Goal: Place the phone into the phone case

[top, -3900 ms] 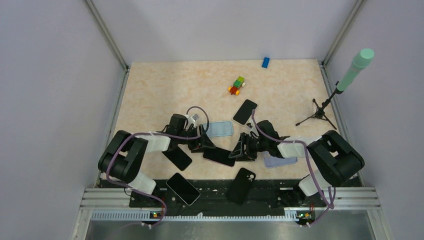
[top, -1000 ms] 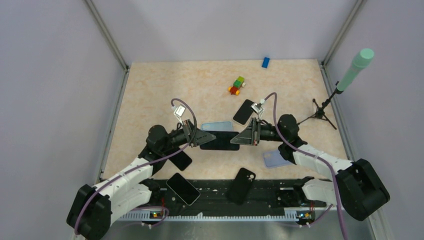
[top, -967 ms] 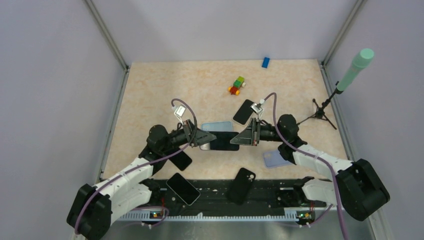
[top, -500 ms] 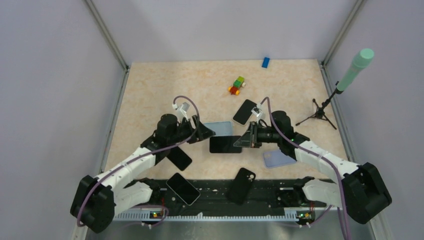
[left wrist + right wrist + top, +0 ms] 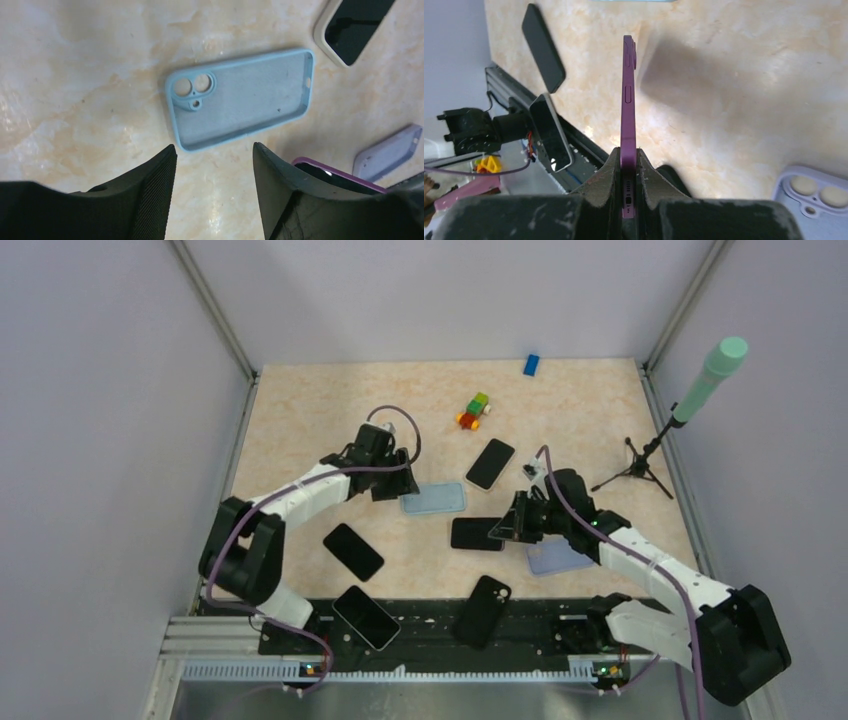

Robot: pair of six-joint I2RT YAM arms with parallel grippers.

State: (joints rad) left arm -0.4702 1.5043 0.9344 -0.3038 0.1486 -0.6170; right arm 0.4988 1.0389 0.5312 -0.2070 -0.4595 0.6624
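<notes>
Our right end effector [image 5: 628, 152] is clenched on the phone [image 5: 628, 100] at its short end w/ the port. The phone sticks out flat, it seems well above the tabletop [image 5: 300, 420], beside the blue case [image 5: 240, 97]. The left end effector [image 5: 212, 150] is released & empty, hovering over that case. We judge the phone stiff, smooth, slippery at the edges, glass fragile. The case looks soft, bends easily. Better hold the phone by the long sides.

table [image 5: 75, 60]: smooth, marbled | blue phone case [image 5: 245, 100]: matt, rubbery | phone [image 5: 628, 100]: satin purple edge
</notes>
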